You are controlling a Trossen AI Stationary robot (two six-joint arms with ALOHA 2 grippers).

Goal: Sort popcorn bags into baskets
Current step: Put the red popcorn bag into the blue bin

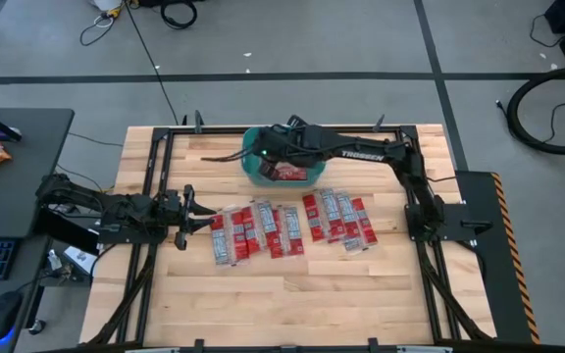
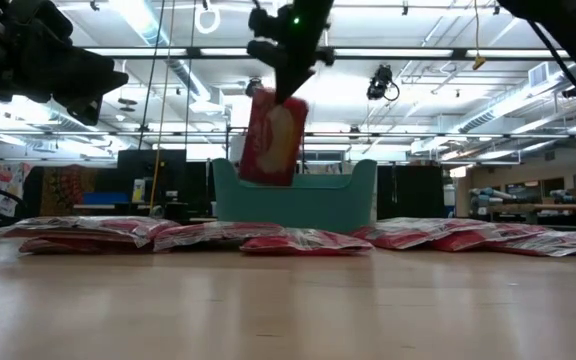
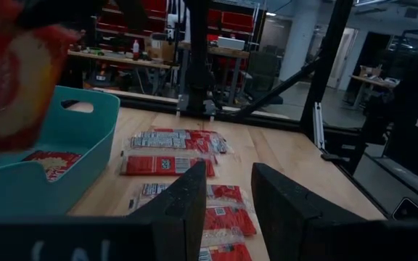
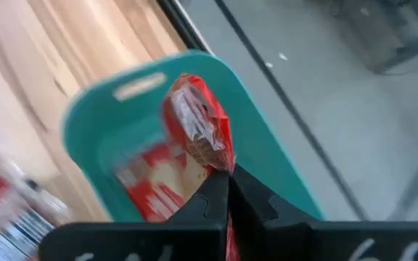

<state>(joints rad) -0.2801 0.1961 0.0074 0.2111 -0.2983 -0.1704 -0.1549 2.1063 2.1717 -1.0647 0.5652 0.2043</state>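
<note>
A grey floor (image 1: 361, 39) crossed by dark tape lines surrounds the wooden table (image 1: 292, 294), with cables (image 1: 547, 108) lying on it. Overhead, bright ceiling lights (image 2: 148, 20) shine between beams. A workbench (image 3: 115, 58) stands beyond.

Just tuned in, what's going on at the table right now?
The right gripper is shut on a popcorn bag, holding it above the teal tub, which already has at least one packet inside. The left gripper is open and empty at the table's left side. The other bags lie in two clusters on the table.
</note>
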